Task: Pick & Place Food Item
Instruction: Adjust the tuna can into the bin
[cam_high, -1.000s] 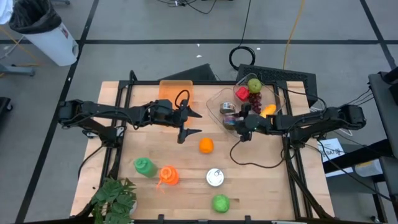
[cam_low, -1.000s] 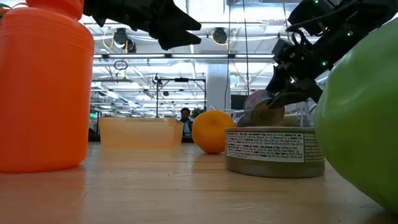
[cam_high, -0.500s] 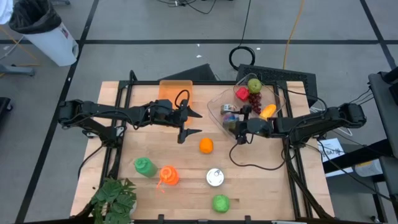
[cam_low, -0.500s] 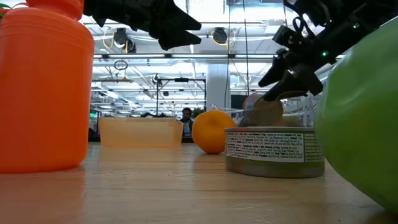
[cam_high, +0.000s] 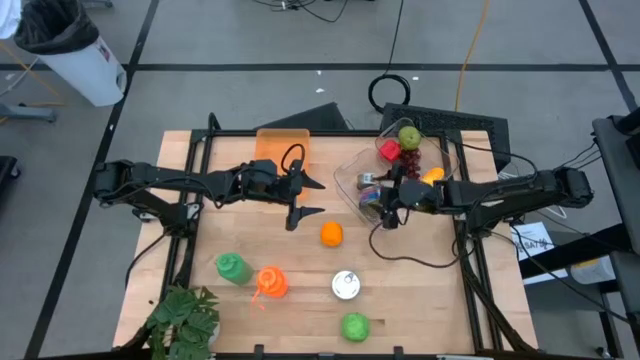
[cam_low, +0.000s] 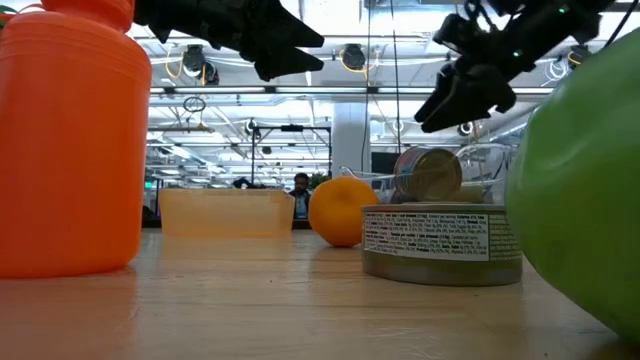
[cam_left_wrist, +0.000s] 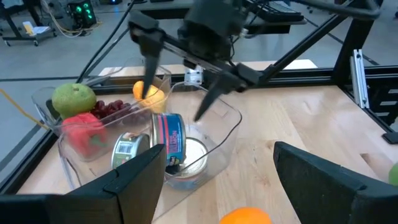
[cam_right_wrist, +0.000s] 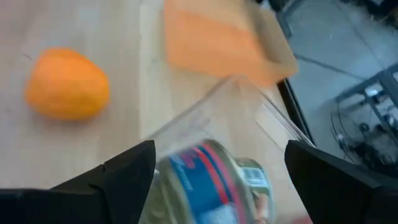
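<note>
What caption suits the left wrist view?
Right gripper open above a blue-labelled can lying on edge in the clear bin of food.

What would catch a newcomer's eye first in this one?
The right hand, fingers spread, hangs just above a blue-and-red can standing on edge in the clear bin of cans at the table's right rear. Mid-table, the left hand waits open near a lone orange.

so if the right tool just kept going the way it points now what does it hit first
Most likely the blue-and-red can standing on edge in the clear container. The right tool, open, hangs just above it, pointing down at it. Depth is hard to judge, so the container's rim could come first.
</note>
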